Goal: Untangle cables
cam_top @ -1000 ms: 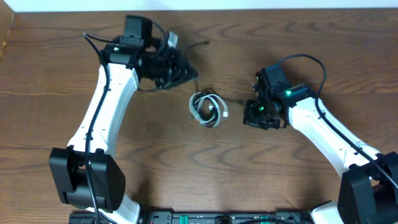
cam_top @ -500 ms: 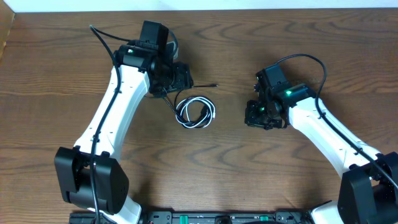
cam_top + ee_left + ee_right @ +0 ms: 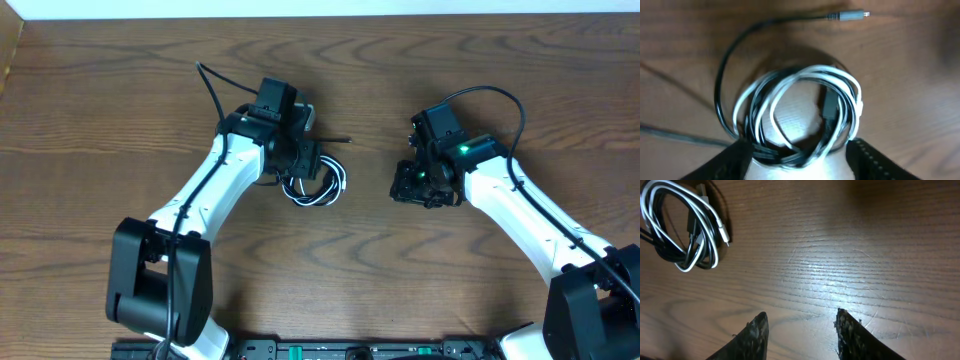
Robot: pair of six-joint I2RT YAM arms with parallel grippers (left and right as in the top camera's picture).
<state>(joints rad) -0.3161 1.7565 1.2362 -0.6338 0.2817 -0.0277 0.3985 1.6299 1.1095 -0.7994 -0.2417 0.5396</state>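
Coiled black and white cables (image 3: 829,109) lie on the wooden surface (image 3: 840,255), directly between the left fingers (image 3: 737,160), which are spread wide and empty. The right fingers (image 3: 752,335), parted and empty, hover well apart from the coil.

The cables (image 3: 316,185) lie coiled together on the table (image 3: 500,60), a little left of its middle. The left fingers (image 3: 732,162) stand over the coil, one on either side of its near edge, so the coil sits between them. One cable's tail leaves the coil on the left and curves round behind it. It ends in a plug (image 3: 850,16) flat on the table, beyond the coil and to its right. Another plug (image 3: 829,107) lies inside the coil. The right fingers (image 3: 752,335) are to the right of the coil, well apart from it, over bare table.
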